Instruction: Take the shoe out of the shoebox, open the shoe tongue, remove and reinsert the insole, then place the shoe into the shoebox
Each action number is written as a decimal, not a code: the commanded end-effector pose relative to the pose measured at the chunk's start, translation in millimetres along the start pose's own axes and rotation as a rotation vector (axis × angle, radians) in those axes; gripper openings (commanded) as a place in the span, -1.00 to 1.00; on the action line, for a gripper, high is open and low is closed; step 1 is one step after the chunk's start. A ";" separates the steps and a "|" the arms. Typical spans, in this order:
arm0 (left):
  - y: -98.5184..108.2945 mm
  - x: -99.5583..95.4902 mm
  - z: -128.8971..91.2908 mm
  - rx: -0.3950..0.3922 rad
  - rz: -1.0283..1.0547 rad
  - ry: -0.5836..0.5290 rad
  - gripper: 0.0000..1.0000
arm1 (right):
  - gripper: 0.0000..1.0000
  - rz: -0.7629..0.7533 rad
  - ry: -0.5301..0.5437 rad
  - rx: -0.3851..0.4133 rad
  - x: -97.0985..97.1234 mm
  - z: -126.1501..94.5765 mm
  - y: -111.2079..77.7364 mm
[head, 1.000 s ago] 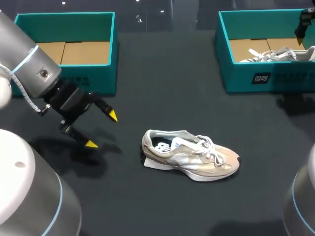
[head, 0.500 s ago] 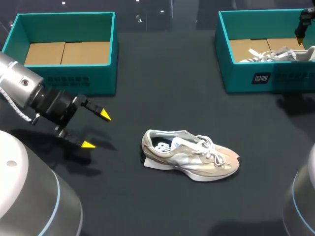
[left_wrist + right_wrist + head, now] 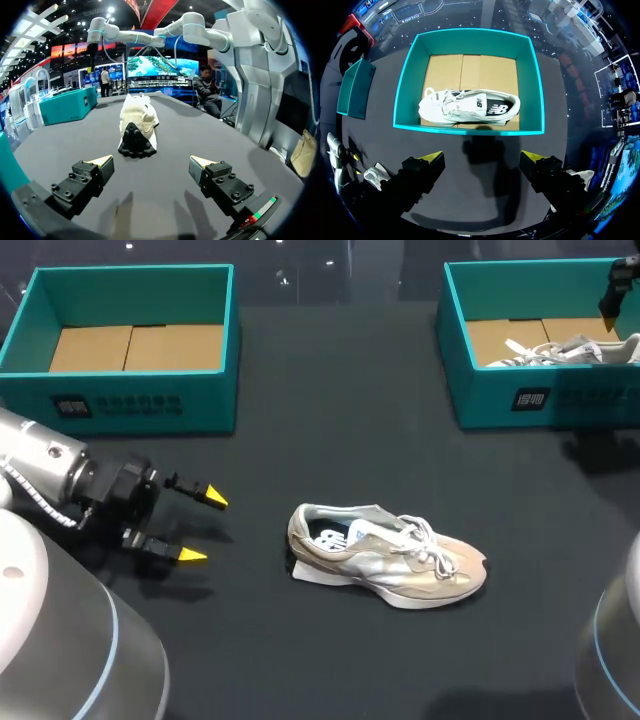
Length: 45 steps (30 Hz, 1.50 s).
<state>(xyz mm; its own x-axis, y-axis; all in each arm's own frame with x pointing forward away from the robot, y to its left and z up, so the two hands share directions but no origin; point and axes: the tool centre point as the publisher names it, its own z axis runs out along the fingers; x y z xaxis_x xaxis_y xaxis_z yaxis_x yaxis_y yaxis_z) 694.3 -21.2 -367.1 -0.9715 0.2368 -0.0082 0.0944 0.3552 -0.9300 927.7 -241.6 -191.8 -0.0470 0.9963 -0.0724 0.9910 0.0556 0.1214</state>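
Observation:
A beige shoe [image 3: 388, 555] with white laces lies on its sole in the middle of the black table, toe to the right. My left gripper [image 3: 200, 525] hovers low to its left, open and empty, fingertips pointing at the heel. In the left wrist view the shoe [image 3: 137, 122] lies straight ahead of the left gripper [image 3: 152, 162], heel first and a short way off. My right gripper [image 3: 482, 159] hangs open and empty above the near wall of the right teal shoebox [image 3: 530, 75]. A white shoe [image 3: 467, 107] lies inside that box.
An open teal shoebox [image 3: 130, 405] with a bare cardboard floor stands at the back left. The right shoebox [image 3: 540, 400] stands at the back right, with the white shoe [image 3: 560, 348] in it. Dark tabletop surrounds the beige shoe.
My left arm has dropped lower, and its gripper has turned level towards the shoe's heel. The shoe and the right arm have not moved.

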 end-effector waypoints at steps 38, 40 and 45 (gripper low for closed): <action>7.0 -27.2 59.8 -0.019 -0.075 -0.094 1.00 | 1.00 0.000 -0.001 -0.002 0.2 -0.3 -1.2; 6.5 -27.2 66.4 -0.019 -0.073 -0.093 1.00 | 1.00 0.000 -0.001 -0.002 0.2 -0.3 -1.2; 5.1 -31.9 82.1 -0.008 -0.096 -0.118 1.00 | 1.00 0.000 -0.001 -0.002 0.2 -0.3 -1.2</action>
<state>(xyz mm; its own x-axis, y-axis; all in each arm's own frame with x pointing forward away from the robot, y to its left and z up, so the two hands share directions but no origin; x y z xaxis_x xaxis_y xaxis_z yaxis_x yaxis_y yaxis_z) 707.4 -89.2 -396.3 -0.9937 0.1044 0.0408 0.0019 0.3798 -0.9251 927.7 -241.6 -191.8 -0.0469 0.9963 -0.0724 0.9910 0.0555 0.1214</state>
